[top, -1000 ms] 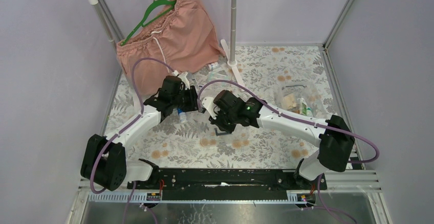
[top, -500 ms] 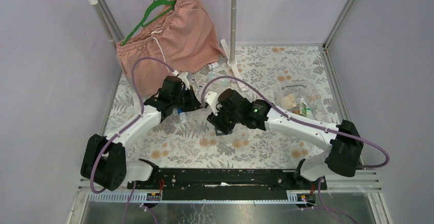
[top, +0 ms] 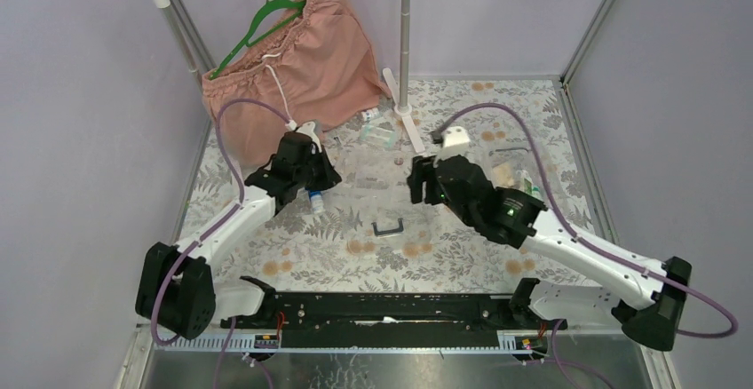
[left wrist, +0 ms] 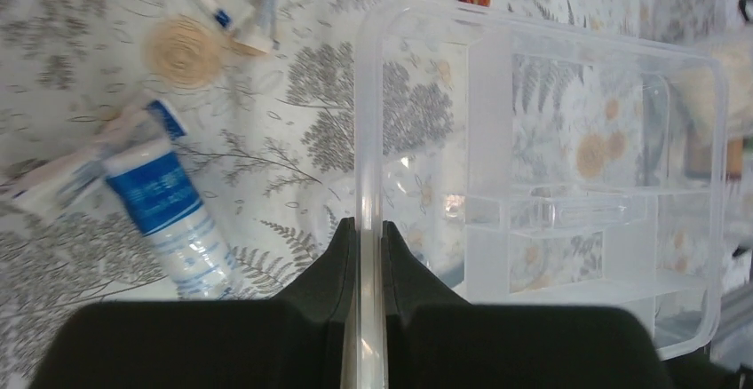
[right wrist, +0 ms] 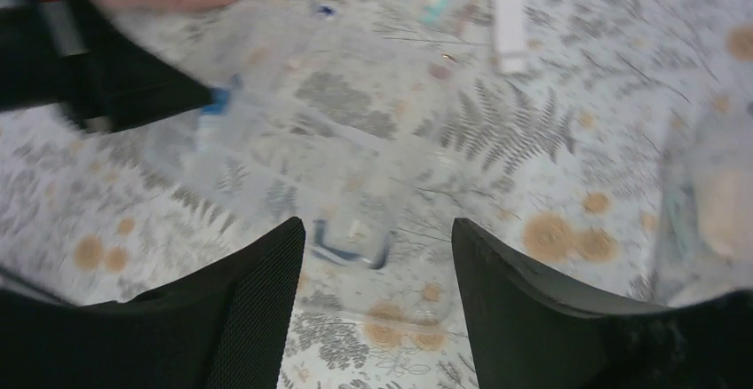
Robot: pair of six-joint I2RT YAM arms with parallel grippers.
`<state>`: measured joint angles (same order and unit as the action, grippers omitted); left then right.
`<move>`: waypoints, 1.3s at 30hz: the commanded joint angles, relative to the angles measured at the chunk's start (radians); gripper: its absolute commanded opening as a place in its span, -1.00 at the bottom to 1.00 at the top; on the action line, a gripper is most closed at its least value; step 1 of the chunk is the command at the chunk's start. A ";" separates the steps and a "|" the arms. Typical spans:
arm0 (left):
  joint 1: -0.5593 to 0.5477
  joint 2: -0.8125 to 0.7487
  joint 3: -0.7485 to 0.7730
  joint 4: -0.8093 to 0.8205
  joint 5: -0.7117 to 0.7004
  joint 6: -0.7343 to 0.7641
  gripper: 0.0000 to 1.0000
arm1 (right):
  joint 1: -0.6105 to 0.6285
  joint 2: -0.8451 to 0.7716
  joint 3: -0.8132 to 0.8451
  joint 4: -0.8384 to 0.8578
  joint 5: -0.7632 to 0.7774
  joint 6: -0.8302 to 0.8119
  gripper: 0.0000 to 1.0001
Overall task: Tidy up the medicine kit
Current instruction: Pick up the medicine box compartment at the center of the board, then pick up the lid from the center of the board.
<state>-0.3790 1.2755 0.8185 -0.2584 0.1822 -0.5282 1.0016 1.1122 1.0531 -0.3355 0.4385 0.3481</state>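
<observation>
the left gripper (left wrist: 364,229) is pinched narrow on one wall of the clear box (left wrist: 533,34), likely steadying it, while the right gripper (right wrist: 377,227) hangs wide open above, free to fetch the blue-labelled packet (left wrist: 164,216).

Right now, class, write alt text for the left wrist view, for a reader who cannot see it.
The left gripper is closed on the rim of a clear compartment box, which is held up above a floral tablecloth. A blue-and-white bottle lies left of the box, with a sachet beside it.
</observation>
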 commanded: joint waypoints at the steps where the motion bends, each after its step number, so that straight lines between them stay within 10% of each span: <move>1: 0.006 -0.103 0.037 -0.038 -0.226 -0.075 -0.93 | -0.138 -0.058 -0.109 -0.146 0.124 0.296 0.32; 12: 0.006 -0.262 0.051 -0.138 -0.417 -0.096 -0.92 | -0.297 0.259 -0.164 -0.105 -0.366 0.222 0.21; 19: 0.006 -0.278 0.056 -0.154 -0.419 -0.093 -0.92 | -0.297 0.428 -0.114 -0.077 -0.304 0.180 0.16; 39: 0.006 -0.307 0.070 -0.177 -0.452 -0.077 -0.91 | -0.364 0.432 -0.076 -0.054 -0.246 0.122 -1.00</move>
<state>-0.3786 0.9886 0.8577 -0.4503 -0.2371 -0.6113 0.6788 1.6306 0.9340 -0.3904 0.1711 0.5037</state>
